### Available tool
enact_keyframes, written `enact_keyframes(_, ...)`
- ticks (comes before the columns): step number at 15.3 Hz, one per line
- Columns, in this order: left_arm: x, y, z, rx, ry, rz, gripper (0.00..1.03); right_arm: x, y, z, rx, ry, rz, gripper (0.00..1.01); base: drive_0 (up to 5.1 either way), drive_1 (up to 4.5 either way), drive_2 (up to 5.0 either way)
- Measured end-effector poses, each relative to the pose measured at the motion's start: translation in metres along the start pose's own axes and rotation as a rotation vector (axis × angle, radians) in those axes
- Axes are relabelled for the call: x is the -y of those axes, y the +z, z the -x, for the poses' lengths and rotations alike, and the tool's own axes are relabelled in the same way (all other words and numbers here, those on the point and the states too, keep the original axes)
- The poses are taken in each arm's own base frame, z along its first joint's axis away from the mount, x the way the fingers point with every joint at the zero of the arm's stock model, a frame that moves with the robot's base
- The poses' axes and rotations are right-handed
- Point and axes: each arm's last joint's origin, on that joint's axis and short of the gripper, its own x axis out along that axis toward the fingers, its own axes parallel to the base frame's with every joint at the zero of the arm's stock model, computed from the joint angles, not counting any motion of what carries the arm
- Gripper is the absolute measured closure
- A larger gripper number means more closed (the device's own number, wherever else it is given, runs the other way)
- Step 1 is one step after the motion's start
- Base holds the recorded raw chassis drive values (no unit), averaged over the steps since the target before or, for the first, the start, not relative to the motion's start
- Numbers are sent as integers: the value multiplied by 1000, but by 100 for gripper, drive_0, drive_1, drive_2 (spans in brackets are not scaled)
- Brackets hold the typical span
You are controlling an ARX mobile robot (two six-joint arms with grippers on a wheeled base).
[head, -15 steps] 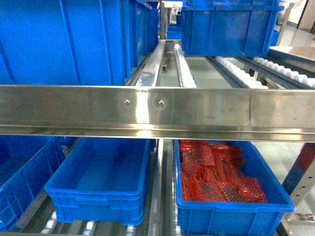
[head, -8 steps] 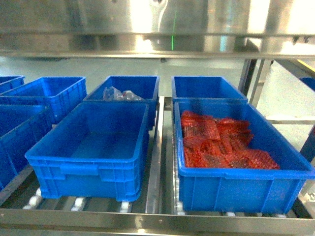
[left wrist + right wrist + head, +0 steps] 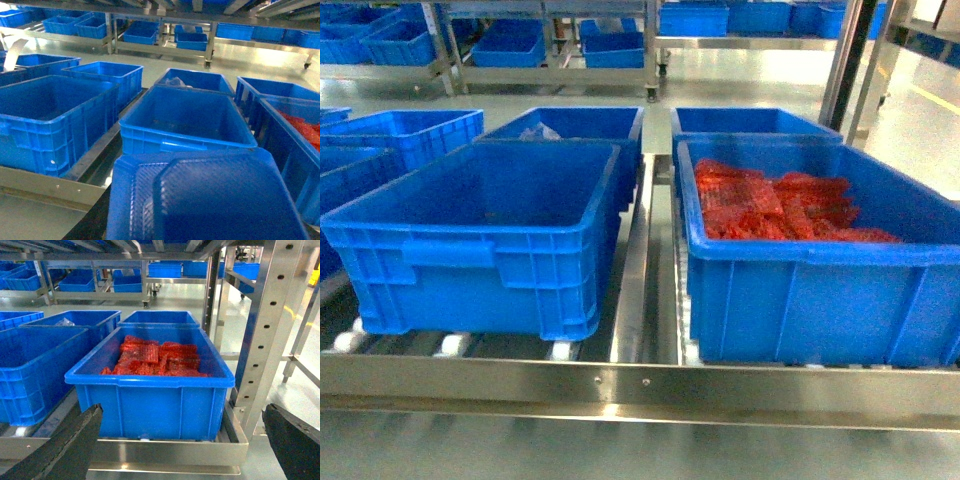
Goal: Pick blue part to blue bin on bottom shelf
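Observation:
A blue part (image 3: 210, 200), a flat piece with a fine mesh texture, fills the bottom of the left wrist view just before the shelf's front rail. My left gripper carries it, and its fingers are hidden under it. Beyond it stands an empty blue bin (image 3: 185, 120) on the bottom shelf (image 3: 640, 385); the same bin (image 3: 480, 240) sits front left in the head view. My right gripper (image 3: 182, 440) is open, its black fingers (image 3: 65, 445) spread wide before a blue bin of red parts (image 3: 155, 360). Neither gripper appears in the head view.
More blue bins (image 3: 570, 125) stand behind and left on the shelf rollers. The bin of red mesh parts (image 3: 790, 205) stands front right. A perforated steel upright (image 3: 265, 325) rises right of it. Far racks hold several blue bins (image 3: 510, 45).
The head view has dropped from the upper tier's rail and bins down to the bottom shelf, and the two front bins now appear closer and almost level.

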Motion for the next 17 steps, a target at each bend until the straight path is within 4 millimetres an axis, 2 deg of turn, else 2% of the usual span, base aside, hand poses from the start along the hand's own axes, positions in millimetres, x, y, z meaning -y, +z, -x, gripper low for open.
enact_keyframes(17, 0, 0, 0, -2, 0, -1, 60, 0, 0, 0, -1, 0, 0, 3, 0, 0, 0)
